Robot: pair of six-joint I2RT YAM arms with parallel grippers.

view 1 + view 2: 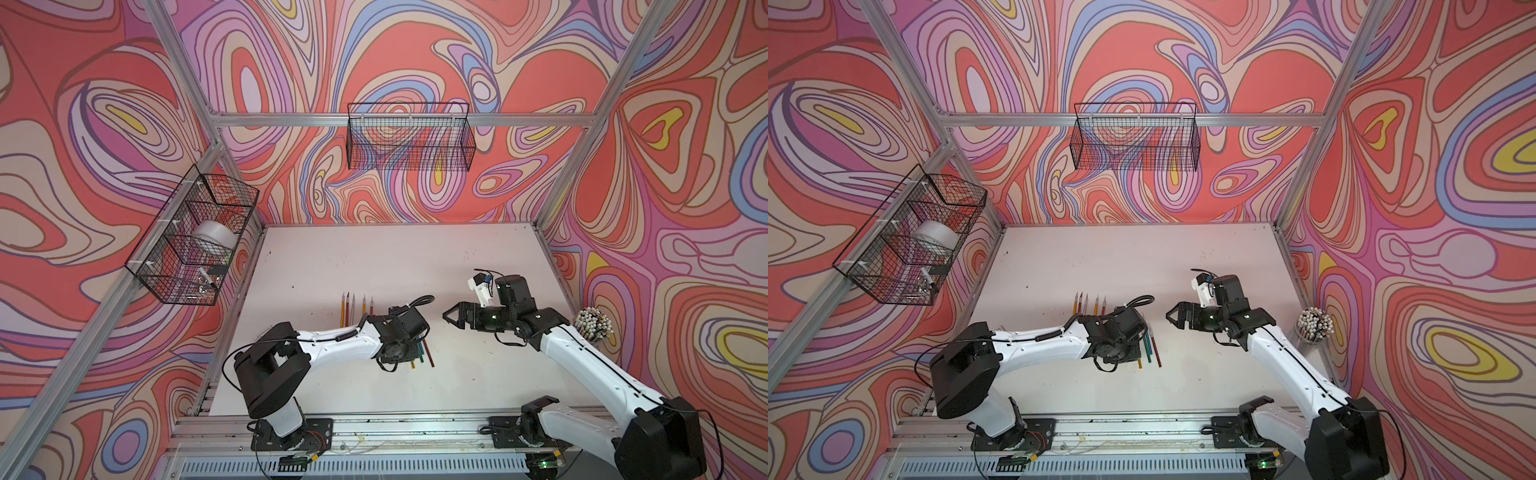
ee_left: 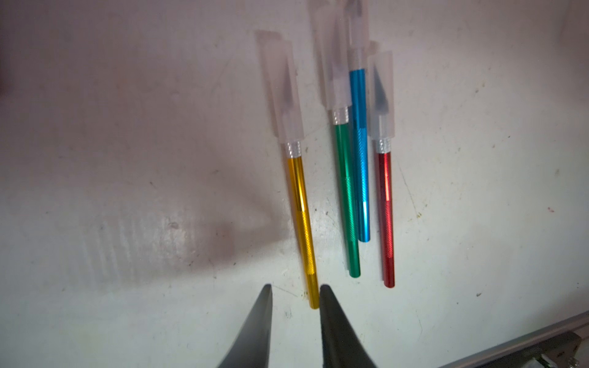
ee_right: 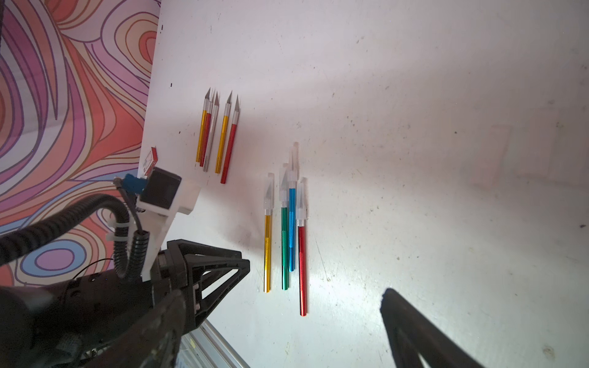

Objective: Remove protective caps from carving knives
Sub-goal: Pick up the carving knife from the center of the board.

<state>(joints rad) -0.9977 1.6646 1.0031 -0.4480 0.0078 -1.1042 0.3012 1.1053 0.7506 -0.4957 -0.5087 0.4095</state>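
Observation:
Four carving knives lie side by side on the white table, gold (image 2: 301, 216), green (image 2: 347, 197), blue (image 2: 360, 153) and red (image 2: 386, 216). Each wears a translucent protective cap (image 2: 285, 95) over its blade. My left gripper (image 2: 296, 286) hovers at their handle ends, its jaws a little apart and holding nothing. The gold handle's tip lies just beside one fingertip (image 2: 325, 291). In both top views the wrist hides most of this group (image 1: 424, 353) (image 1: 1148, 347). Several uncapped knives (image 3: 216, 137) (image 1: 353, 309) lie further back to the left. My right gripper (image 1: 451, 318) (image 3: 283, 294) hangs wide open to the right, empty.
A clear cup of white-tipped sticks (image 1: 592, 326) stands at the table's right edge. A small red box (image 3: 150, 161) lies at the left edge. Wire baskets hang on the back wall (image 1: 409, 137) and the left wall (image 1: 195, 237). An aluminium rail (image 1: 374, 428) runs along the front.

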